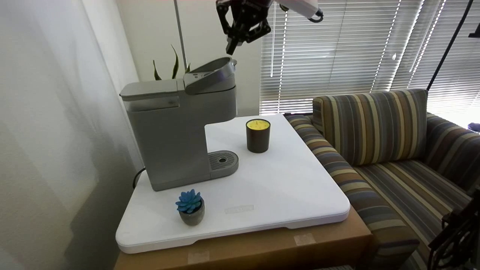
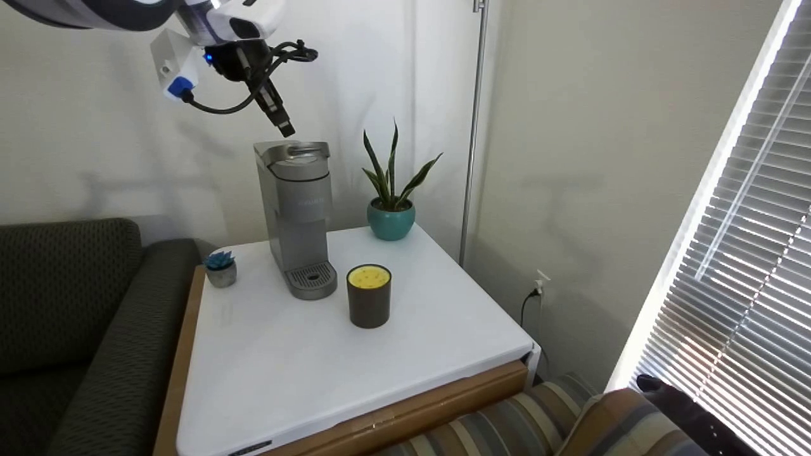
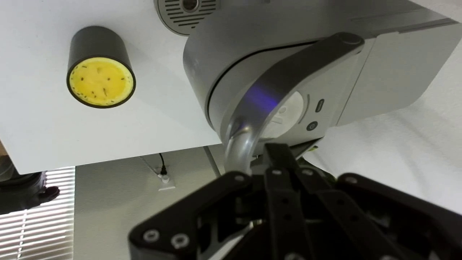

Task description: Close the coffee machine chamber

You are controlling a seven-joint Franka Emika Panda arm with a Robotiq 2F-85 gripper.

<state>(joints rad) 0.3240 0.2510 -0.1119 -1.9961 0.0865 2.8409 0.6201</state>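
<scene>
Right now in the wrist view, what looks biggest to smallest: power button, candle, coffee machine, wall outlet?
Largest to smallest:
1. coffee machine, partly cut off
2. candle
3. wall outlet
4. power button
Distance probably shrinks the wall outlet.

Boxy matte grey coffee machine (image 1: 172,142) is viewed side-on, toward white slatted blinds (image 1: 348,56), in an exterior view; from the front, toward pale walls (image 2: 570,126), in an exterior view; both from above. Machine top (image 3: 335,86) shown closest, downward, in wrist view. Rectangular white tabletop (image 1: 285,180) shared by all.
</scene>
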